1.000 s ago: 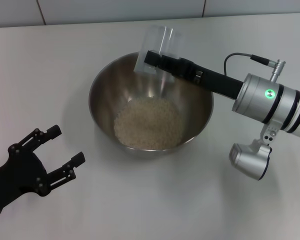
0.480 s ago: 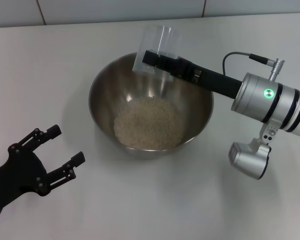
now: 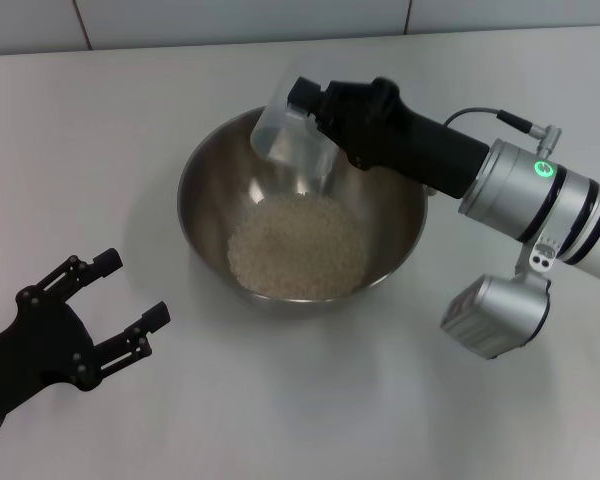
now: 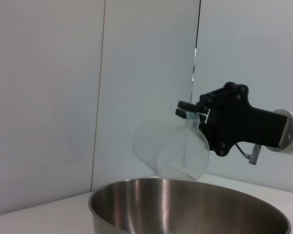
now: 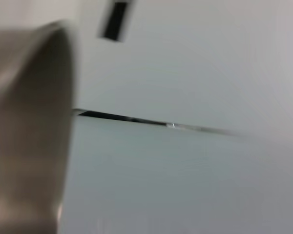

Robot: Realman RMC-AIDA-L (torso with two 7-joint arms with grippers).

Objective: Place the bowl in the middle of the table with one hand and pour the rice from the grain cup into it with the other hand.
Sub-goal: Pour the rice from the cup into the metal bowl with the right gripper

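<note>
The steel bowl [image 3: 205,180] stands in the middle of the white table [image 3: 80,150] with a pale heap of rice [image 3: 295,245] inside. My right gripper [image 3: 305,105] is shut on the clear grain cup [image 3: 285,140] and holds it tilted over the bowl's far rim; the cup looks empty. The left wrist view shows the cup [image 4: 168,148] above the bowl's rim [image 4: 185,187], held by the right gripper [image 4: 193,109]. My left gripper [image 3: 125,300] is open and empty, near the table's front left, apart from the bowl.
A grey tiled edge [image 3: 230,20] runs along the back of the table. The right wrist camera housing [image 3: 490,315] hangs to the right of the bowl. The right wrist view is blurred and shows the bowl's side [image 5: 24,122].
The right wrist has rolled, turning the cup back towards upright over the bowl's far rim. The left gripper and the bowl have not moved.
</note>
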